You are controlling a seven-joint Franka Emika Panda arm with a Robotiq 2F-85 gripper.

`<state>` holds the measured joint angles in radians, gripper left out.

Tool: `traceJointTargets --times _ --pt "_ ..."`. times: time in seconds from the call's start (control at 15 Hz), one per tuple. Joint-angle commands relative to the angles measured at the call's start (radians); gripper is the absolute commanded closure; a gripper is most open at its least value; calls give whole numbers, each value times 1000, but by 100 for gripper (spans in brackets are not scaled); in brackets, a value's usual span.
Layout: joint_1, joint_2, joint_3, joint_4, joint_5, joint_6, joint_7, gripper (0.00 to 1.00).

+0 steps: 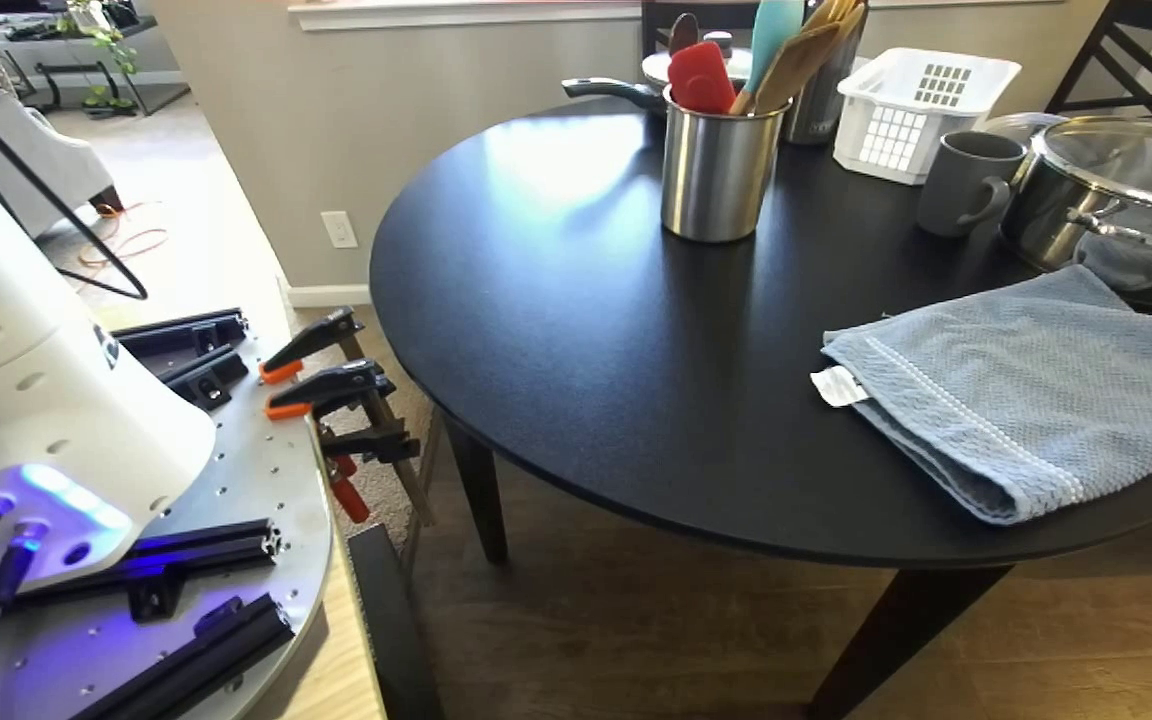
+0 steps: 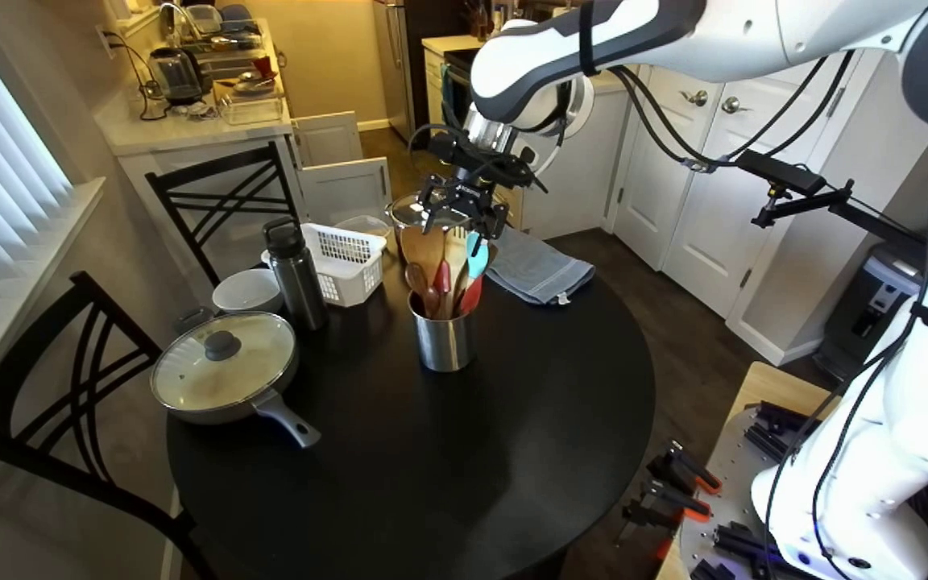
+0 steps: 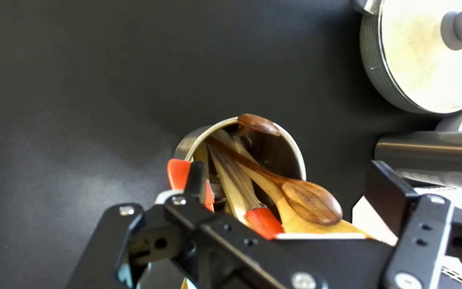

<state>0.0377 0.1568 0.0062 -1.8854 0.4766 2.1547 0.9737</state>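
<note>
In the wrist view, we saw the fingers (image 3: 389, 198) spread wide, near the upper ends of several utensils (image 3: 241, 182); we could not tell whether either one touched any of them. We found those utensils standing in a metal canister (image 2: 445, 345) on the round black worktop (image 2: 399, 483). Around the canister's centre in the wrist view, a brown wooden spoon (image 3: 313, 202) leaned toward 4 o'clock and a red spatula (image 3: 179, 173) jutted out at 9 o'clock. We saw a lidded pan (image 3: 419, 56) at 2 o'clock and a steel bottle (image 3: 435, 158) at 3 o'clock. In an exterior view, we had a white basket (image 2: 355, 283) at 10 o'clock from the canister and a folded blue towel (image 2: 544, 270) at 2 o'clock. In an exterior view, a grey mug (image 1: 956, 185) stood at 3 o'clock, beside a lidded pot (image 1: 1126, 255).
</note>
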Motion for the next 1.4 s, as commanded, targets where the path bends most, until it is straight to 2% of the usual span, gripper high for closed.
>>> traceJointTargets --times 0.0,0.33,0.4,0.6,1.33 --pt "43 -166 18 -147 -152 93 6 0" --pt "47 -293 62 -198 -319 129 88 0" --pt "42 -231 57 -140 -269 92 48 0" --pt "40 -277 68 -163 -293 92 65 0" --pt "39 -278 68 -172 -294 96 65 0"
